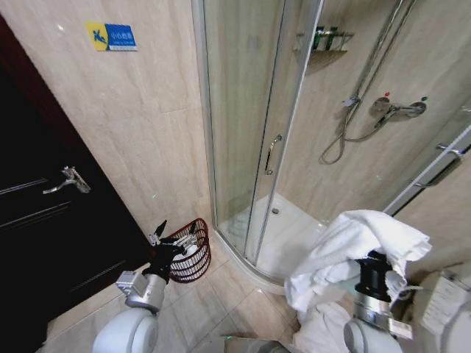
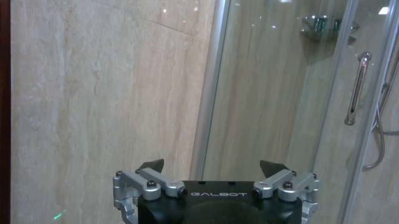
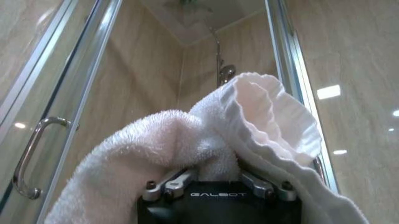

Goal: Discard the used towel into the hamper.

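Observation:
The towel [image 1: 355, 244] is white and bunched, draped over my right gripper low on the right of the head view. In the right wrist view the towel [image 3: 187, 140] folds over my right gripper [image 3: 215, 175], which is shut on it, fingertips buried in the cloth. The hamper [image 1: 200, 255], a small reddish-brown wire basket, stands on the floor against the wall beside the shower enclosure. My left gripper [image 1: 176, 234] is open just in front of the hamper's rim, holding nothing. In the left wrist view, my left gripper [image 2: 212, 165] faces the wall with its jaws spread.
A curved glass shower enclosure with a door handle [image 1: 272, 153] stands right of the hamper, over a white shower tray [image 1: 291, 232]. A dark door with a lever handle [image 1: 68, 179] is on the left. Beige floor tiles [image 1: 221, 301] lie between the arms.

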